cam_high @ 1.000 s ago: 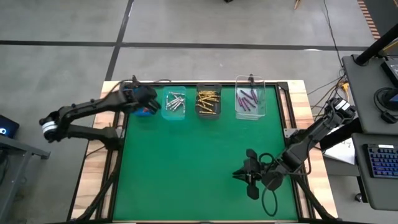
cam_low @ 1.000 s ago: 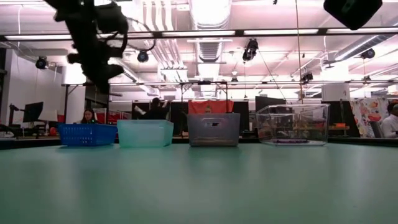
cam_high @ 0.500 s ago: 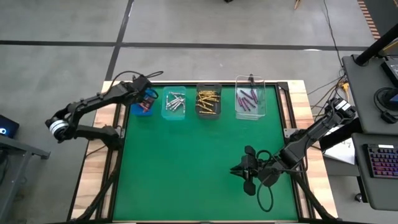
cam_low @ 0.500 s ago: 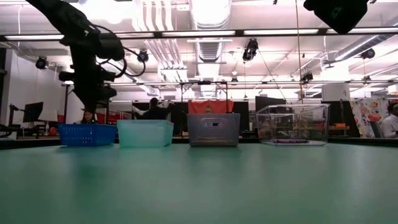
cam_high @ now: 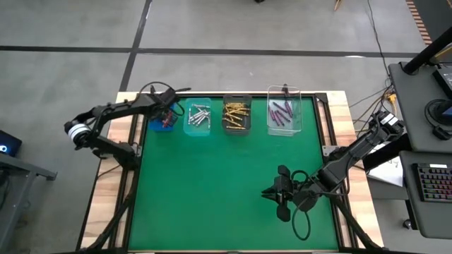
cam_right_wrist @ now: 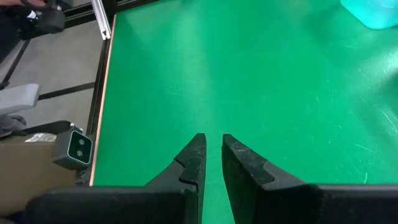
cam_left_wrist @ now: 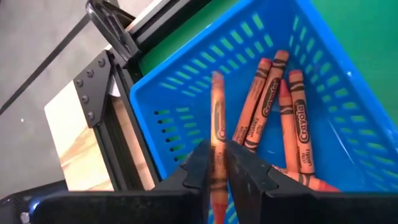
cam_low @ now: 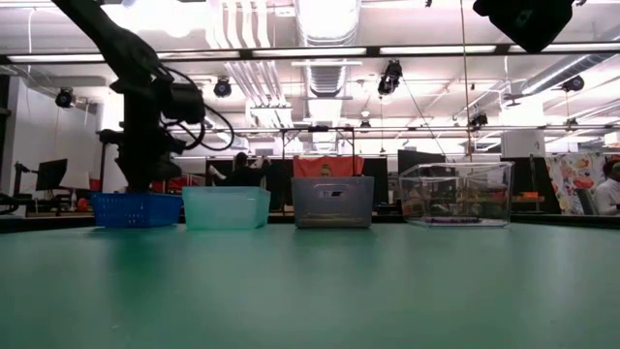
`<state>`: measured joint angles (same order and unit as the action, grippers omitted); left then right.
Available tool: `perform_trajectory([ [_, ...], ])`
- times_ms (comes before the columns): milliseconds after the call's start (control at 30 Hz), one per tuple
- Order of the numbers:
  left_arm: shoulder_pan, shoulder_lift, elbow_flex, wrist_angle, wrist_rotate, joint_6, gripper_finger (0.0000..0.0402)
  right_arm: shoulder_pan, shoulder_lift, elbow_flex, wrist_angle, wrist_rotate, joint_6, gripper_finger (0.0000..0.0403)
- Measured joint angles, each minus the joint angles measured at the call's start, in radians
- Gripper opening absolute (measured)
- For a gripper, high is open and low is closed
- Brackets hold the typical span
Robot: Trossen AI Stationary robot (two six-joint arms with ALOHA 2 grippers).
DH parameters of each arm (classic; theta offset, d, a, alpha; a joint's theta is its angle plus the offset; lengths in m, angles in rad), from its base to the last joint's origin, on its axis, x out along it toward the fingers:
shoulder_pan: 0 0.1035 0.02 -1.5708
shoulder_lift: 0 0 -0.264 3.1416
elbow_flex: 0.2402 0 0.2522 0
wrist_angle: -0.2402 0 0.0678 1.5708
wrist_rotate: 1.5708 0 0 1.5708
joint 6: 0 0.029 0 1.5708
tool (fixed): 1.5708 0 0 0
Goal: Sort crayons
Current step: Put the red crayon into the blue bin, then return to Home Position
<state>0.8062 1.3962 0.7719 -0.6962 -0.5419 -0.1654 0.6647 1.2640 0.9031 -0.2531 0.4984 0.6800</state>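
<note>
**Inspector A:** Start with the worktop [cam_high: 226,183]. What has changed on it?

**Inspector B:** The green surface carries no loose crayons that I can see. At its far edge stand four bins: blue basket [cam_high: 164,118], pale bin [cam_high: 198,118] with silver crayons [cam_high: 198,115], dark bin [cam_high: 236,115] with gold crayons [cam_high: 236,113], clear bin [cam_high: 284,113] with purple crayons [cam_high: 281,110]. The change is in the left arm: a second ago it was higher above the blue basket, and it has since come down over it.

**Inspector A:** And the left end effector [cam_left_wrist: 216,163]?

**Inspector B:** In the left wrist view its fingers have just begun to part. One red-orange crayon [cam_left_wrist: 217,118] stands blurred between them, over the basket. Whether it is held or already slipping, I cannot tell. Several red crayons [cam_left_wrist: 273,106] lie on the basket floor beneath.

**Inspector A:** The right end effector [cam_right_wrist: 211,149]?

**Inspector B:** Parked well above the near right of the worktop, fingers slightly apart, nothing between them.

**Inspector A:** Meaning for the task?

**Inspector B:** I judge this a release into the correct bin. With no loose crayons visible, sorting looks nearly finished.
</note>
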Motion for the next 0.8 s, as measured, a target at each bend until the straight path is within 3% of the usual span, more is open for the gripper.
perform_trajectory([
  [233,0.0,0.013,0.0,0.003,-0.025,-0.001,0.005,0.0,0.0,0.0,0.0,0.0,0.0,0.0043],
  [467,-0.06,-0.095,0.0,-0.019,-0.009,-0.038,0.006,-0.01,0.0,0.0,0.001,0.002,-0.048,0.0043],
  [600,-0.166,-0.208,-0.001,-0.026,0.009,-0.059,0.0059,-0.04,0.0,0.0,0.002,0.027,-0.117,0.0043],
  [800,-0.433,-0.391,-0.008,0.002,0.065,-0.068,0.0059,-0.113,0.0,0.001,0.007,0.026,-0.305,0.0043],
])
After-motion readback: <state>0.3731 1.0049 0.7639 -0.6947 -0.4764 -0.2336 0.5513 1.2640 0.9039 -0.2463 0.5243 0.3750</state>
